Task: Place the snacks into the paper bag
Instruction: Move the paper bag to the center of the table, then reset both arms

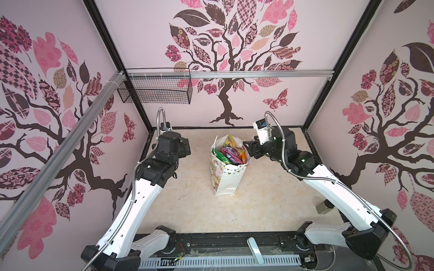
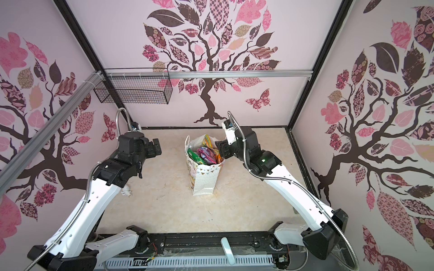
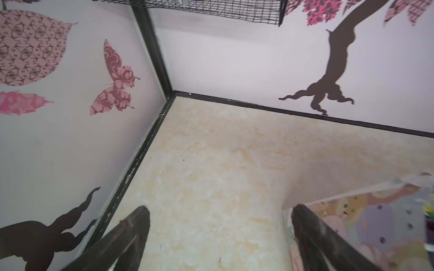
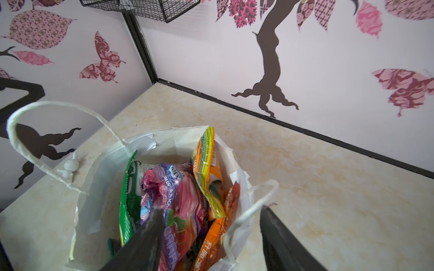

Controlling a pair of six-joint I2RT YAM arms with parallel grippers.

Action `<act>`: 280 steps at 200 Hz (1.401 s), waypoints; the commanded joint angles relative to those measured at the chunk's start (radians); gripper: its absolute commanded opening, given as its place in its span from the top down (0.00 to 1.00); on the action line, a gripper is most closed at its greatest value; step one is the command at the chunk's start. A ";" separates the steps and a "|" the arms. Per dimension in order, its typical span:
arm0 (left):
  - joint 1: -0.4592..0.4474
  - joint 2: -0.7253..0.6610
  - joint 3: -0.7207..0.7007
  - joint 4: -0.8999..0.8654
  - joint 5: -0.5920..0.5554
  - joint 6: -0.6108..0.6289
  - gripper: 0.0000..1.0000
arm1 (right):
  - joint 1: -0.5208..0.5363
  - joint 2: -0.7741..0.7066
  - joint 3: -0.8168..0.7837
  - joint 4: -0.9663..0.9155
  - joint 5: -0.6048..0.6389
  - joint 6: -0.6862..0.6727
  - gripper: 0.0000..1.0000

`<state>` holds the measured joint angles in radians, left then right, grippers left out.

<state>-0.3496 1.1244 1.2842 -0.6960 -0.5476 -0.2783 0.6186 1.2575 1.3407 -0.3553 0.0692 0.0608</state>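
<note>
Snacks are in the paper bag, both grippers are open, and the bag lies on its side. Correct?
No: the paper bag stands upright, as both top views show. The snacks are in it, and the left gripper and right gripper are open.

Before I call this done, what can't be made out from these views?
1. Snack count: in the right wrist view the top snacks, the paper bag walls and the right hand cover anything lower.
2. Table beneath the left arm and right arm: hidden in both top views; a stray pouch there cannot be ruled out.
3. Jar by the right arm: small and blurred in a top view; contents unreadable.
</note>
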 commanded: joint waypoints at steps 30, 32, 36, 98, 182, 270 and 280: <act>0.190 -0.054 -0.185 0.203 0.089 -0.107 0.02 | -0.017 -0.105 0.009 -0.055 0.324 0.040 0.24; 0.203 -0.056 -0.192 0.208 0.100 -0.113 0.02 | -0.020 -0.110 0.002 -0.053 0.332 0.045 0.23; 0.225 -0.055 -0.206 0.217 0.119 -0.122 0.02 | -0.028 -0.122 -0.013 -0.047 0.347 0.056 0.22; 0.278 0.039 -0.607 0.715 -0.144 -0.045 0.02 | -0.383 -0.270 -0.655 0.400 0.405 0.233 0.00; 0.310 0.290 -0.838 1.308 0.164 0.182 0.02 | -0.429 0.152 -1.094 1.449 0.420 -0.125 0.00; 0.346 0.433 -0.908 1.577 0.278 0.205 0.02 | -0.535 0.288 -1.048 1.487 0.310 0.036 0.00; 0.346 0.431 -0.908 1.576 0.283 0.205 0.02 | -0.527 0.287 -1.099 1.575 0.274 0.013 0.00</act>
<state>-0.0063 1.5677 0.3775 0.8356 -0.2935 -0.0784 0.0822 1.5509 0.2199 1.1629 0.3550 0.0792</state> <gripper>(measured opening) 0.978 0.997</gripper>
